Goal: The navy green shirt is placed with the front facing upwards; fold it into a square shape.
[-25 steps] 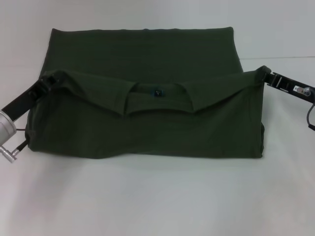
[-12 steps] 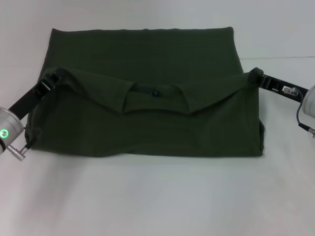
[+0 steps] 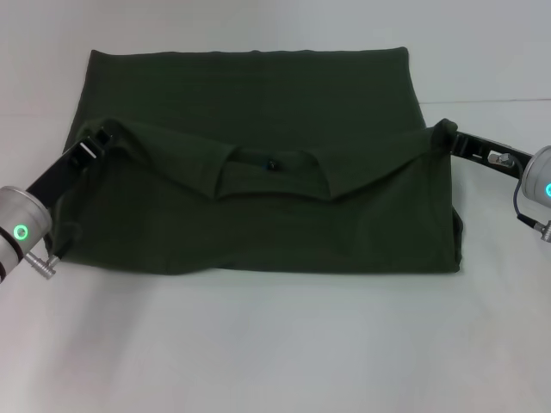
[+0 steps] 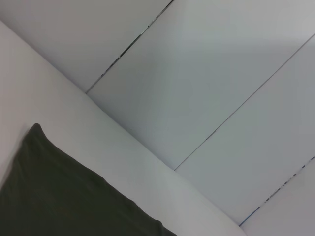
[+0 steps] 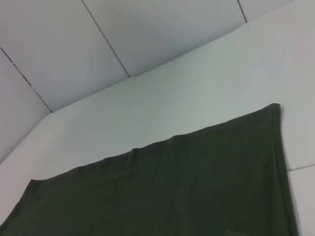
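Observation:
The navy green shirt (image 3: 258, 86) lies on the white table, its collar half folded over toward me. The collar (image 3: 274, 176) faces up in the middle with a small label inside. No chest lettering shows. My left gripper (image 3: 102, 135) is shut on the left shoulder corner of the folded layer. My right gripper (image 3: 444, 132) is shut on the right shoulder corner. Both hold the fold's edge slightly raised, and it sags between them. Green fabric also shows in the left wrist view (image 4: 59, 196) and the right wrist view (image 5: 172, 187).
The white table (image 3: 275, 344) stretches in front of the shirt and to both sides. A pale panelled wall (image 4: 206, 88) stands behind the table's far edge.
Both grippers have moved a little inward with the shoulder corners, and both arms have come further into view. The folded layer has shifted only slightly.

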You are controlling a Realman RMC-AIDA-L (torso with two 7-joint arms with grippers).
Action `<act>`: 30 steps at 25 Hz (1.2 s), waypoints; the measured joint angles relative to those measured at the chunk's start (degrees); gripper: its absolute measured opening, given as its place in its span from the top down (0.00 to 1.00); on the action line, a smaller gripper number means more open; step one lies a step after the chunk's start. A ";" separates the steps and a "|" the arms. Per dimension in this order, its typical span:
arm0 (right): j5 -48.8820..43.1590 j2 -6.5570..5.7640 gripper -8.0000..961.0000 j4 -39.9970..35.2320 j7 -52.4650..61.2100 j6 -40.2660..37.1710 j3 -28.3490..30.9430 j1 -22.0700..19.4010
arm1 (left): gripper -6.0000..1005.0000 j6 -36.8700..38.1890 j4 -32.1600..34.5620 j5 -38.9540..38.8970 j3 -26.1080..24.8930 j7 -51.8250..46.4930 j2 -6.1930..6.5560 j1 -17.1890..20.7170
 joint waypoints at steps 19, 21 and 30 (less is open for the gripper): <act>3.74 0.07 0.87 1.66 -3.51 3.52 0.02 0.31 | 0.88 -4.55 -2.70 -5.60 -0.15 8.49 -0.18 -1.25; 4.34 0.02 0.83 1.66 -4.90 3.43 0.00 0.20 | 0.79 -4.99 -3.32 -7.71 -0.15 9.76 -0.18 -1.11; 6.45 -0.19 0.64 1.15 -6.01 1.66 0.15 -1.09 | 0.34 -4.51 -3.77 -10.52 -0.05 11.04 -0.14 0.15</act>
